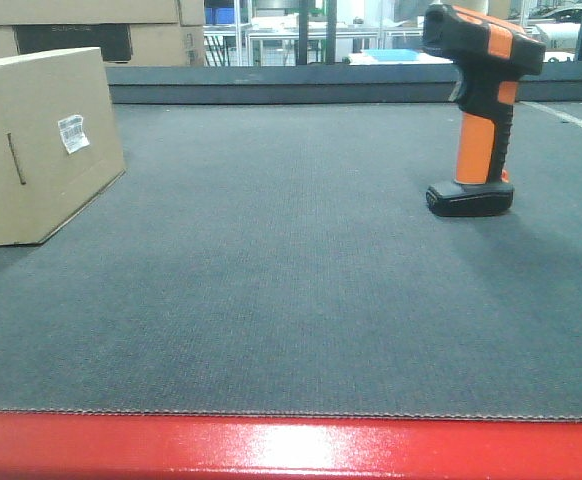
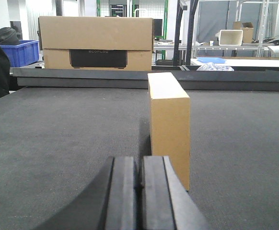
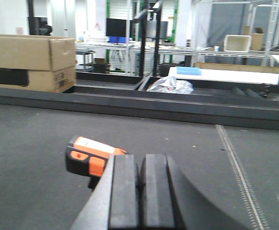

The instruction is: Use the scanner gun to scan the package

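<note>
A dark grey belt point(image 1: 291, 280) with a red front edge carries everything. The package point(image 1: 41, 145) stands near the belt's left edge, toward the far side, its labelled face turned inward toward the middle. The scanner gun point(image 1: 481, 105) stands upright on its flat black base near the far right corner, long axis vertical, head pointing left toward the package, well apart from it.

The left gripper point(image 2: 140, 191) has its pads pressed together and empty, with the package just ahead and slightly to its right. The right gripper point(image 3: 140, 191) is likewise closed on nothing; the scanner's head shows ahead and a little left of its fingers. So the right arm looks nearer the scanner, and it would need to spread its fingers and approach the vertical orange handle.
</note>
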